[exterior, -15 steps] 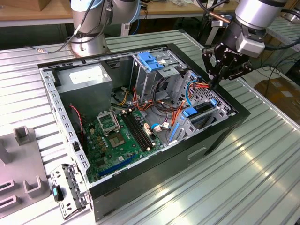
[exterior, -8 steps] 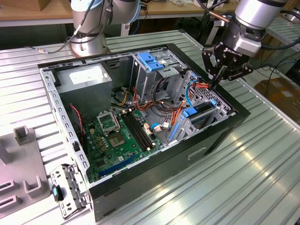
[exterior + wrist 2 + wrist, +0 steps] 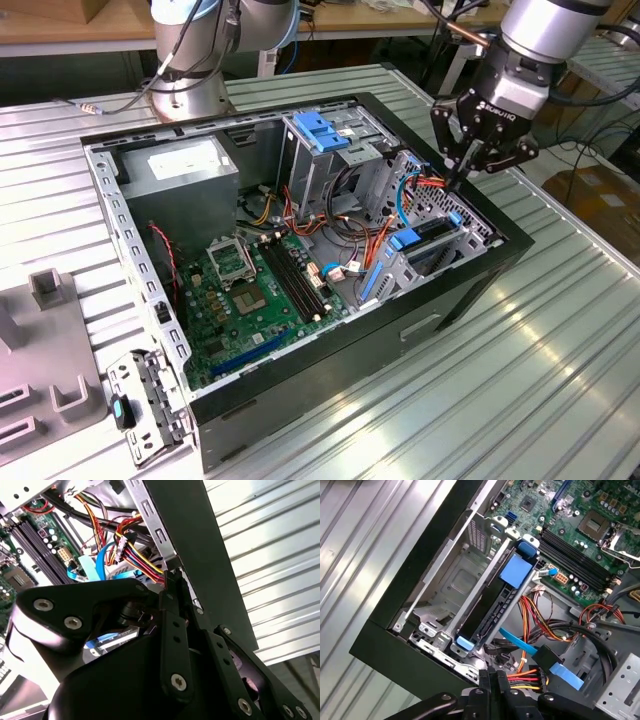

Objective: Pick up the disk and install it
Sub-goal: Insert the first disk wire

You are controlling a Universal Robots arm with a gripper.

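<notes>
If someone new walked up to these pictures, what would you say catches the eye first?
Most striking is the open computer case lying on the ribbed metal table, its green motherboard exposed. The gripper hangs over the corner of the case at the exterior view's right, fingers closed on a cable plug, just above the disk with its bright blue rails, which sits in its bay there. A tangle of red, yellow and orange wires runs beside the disk.

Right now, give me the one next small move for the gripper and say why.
Probably keep hold of the cable and bring its plug towards the disk's socket. The disk already stands in its drive bay, the gripper holds the plug of the coloured wires, and it hangs close beside the disk, so a slow approach seems wise.
</notes>
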